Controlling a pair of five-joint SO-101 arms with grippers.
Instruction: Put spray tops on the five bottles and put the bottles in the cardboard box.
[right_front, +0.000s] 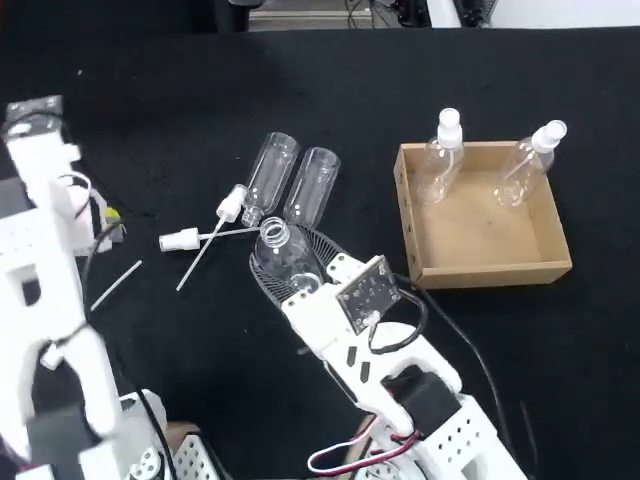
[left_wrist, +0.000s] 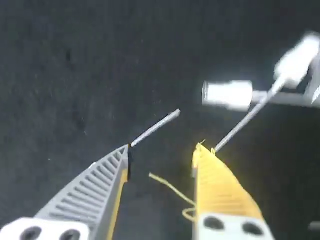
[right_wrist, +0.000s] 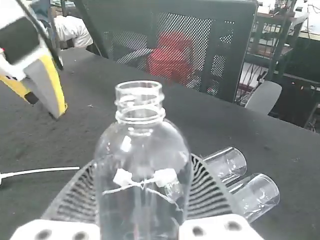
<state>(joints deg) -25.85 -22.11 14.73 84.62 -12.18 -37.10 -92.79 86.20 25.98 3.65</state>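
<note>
Bottle (right_wrist: 142, 165), neck bare, sits gripped between the ribbed fingers of my right pincer (right_front: 288, 255), near the middle of the surface (right_front: 150, 120). Just beyond it two lying bottles (right_front: 268, 172) (right_front: 312, 185), also without tops, rest side by side with their necks toward me. Beside them are two spray tops (right_front: 232, 205) (right_front: 180, 240), their thin tubes crossing. A third spray top lies apart from these, toward my left arm. My left pincer (left_wrist: 162, 150) hangs open, holding nothing, its grey fingertip by that top's tube and its yellow one by the end of another spray top's tube; I cannot tell whether either touches. The box (right_front: 490, 272) sits off to the right, and inside it two topped bottles (right_front: 440, 160) (right_front: 525, 165) lean against the far wall.
</note>
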